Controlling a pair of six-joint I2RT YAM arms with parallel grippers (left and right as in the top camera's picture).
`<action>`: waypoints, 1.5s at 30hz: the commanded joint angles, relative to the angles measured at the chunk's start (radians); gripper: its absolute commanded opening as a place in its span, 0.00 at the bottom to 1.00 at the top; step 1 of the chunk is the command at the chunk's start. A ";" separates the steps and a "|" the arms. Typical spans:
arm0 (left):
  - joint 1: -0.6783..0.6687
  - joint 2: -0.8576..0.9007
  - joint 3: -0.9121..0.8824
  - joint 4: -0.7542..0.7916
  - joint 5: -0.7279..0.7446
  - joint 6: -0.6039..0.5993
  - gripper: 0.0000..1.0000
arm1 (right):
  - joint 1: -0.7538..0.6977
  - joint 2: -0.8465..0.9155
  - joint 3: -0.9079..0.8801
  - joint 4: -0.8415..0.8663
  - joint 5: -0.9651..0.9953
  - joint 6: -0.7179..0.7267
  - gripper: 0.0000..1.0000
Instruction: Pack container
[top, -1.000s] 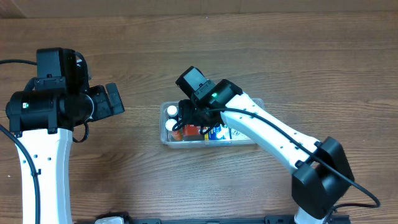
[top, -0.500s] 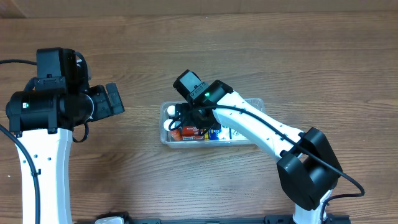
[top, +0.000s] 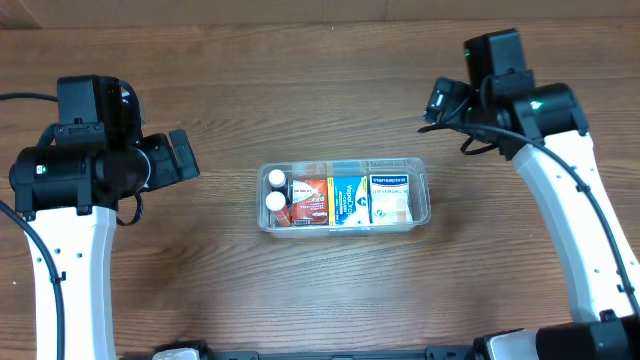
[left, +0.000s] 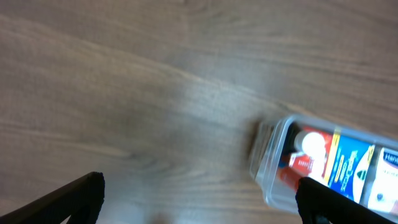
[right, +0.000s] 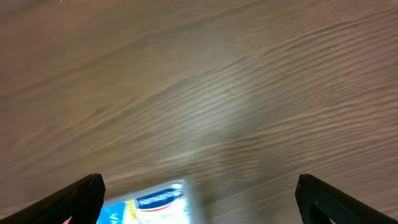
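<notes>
The clear plastic container (top: 422, 188) lies at the table's centre. It holds two white-capped bottles (top: 276, 179), a red box (top: 311, 200), a blue box (top: 348, 200) and a white box (top: 391, 197). My left gripper (top: 184, 159) is open and empty, left of the container. The container's end shows in the left wrist view (left: 268, 163). My right gripper (top: 437, 103) is open and empty, raised beyond the container, off to its right. The right wrist view shows the container's corner (right: 191, 191) blurred at the bottom edge.
The wooden table (top: 320, 90) surrounds the container. The two white arms stand at the left and right sides.
My right arm has pulled out of the container and swung up to the far right, leaving the boxes and bottles uncovered. The left arm has not moved.
</notes>
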 joint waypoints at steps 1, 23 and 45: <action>0.003 0.008 -0.001 0.042 0.000 0.059 1.00 | -0.094 -0.002 0.001 -0.011 -0.006 -0.135 1.00; -0.107 -0.779 -0.513 0.116 0.007 0.044 1.00 | -0.086 -0.940 -0.677 0.095 -0.139 -0.180 1.00; -0.107 -0.779 -0.513 0.115 0.007 0.044 1.00 | -0.080 -1.579 -1.612 1.071 -0.188 -0.468 1.00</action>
